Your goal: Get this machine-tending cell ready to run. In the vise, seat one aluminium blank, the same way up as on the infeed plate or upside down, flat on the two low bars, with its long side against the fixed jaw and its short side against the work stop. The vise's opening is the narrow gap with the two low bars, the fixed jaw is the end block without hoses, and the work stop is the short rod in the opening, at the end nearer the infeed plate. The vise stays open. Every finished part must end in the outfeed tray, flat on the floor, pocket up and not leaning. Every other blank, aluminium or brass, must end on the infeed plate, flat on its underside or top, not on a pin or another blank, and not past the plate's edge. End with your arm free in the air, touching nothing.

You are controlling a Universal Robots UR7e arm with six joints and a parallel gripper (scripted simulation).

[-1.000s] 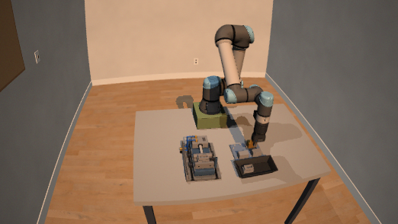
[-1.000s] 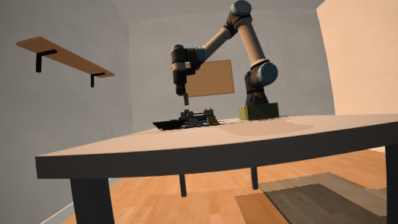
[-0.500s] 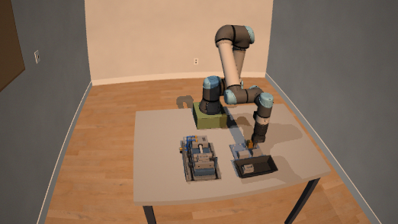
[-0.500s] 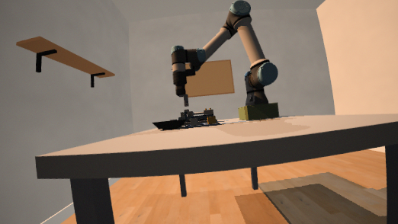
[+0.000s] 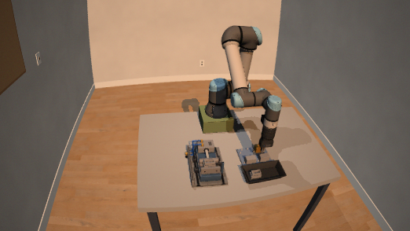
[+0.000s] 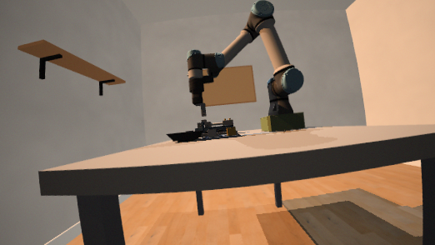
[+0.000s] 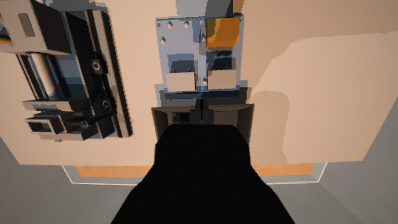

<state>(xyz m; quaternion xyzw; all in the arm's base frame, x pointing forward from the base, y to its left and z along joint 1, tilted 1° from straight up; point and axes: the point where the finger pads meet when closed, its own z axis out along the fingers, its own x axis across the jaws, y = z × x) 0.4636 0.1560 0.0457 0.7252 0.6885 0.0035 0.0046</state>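
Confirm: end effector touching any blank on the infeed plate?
Apart. The exterior view shows the shut end effector hanging above the infeed plate, with wall visible between it and the blanks.

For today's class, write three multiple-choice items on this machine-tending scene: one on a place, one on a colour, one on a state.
1. In the top view, the black outfeed tray sits where from the grey vise?
A right
B left
C on top of it

2. The block under the arm's base is
A red
B olive green
C white

3. The hand is
A shut, holding nothing
B wide open
C gripping the orange brass blank

Answers: 1 A, the tray lies right of the vise. 2 B, the pedestal is olive. 3 A, the hand hangs above the parts with nothing in it.
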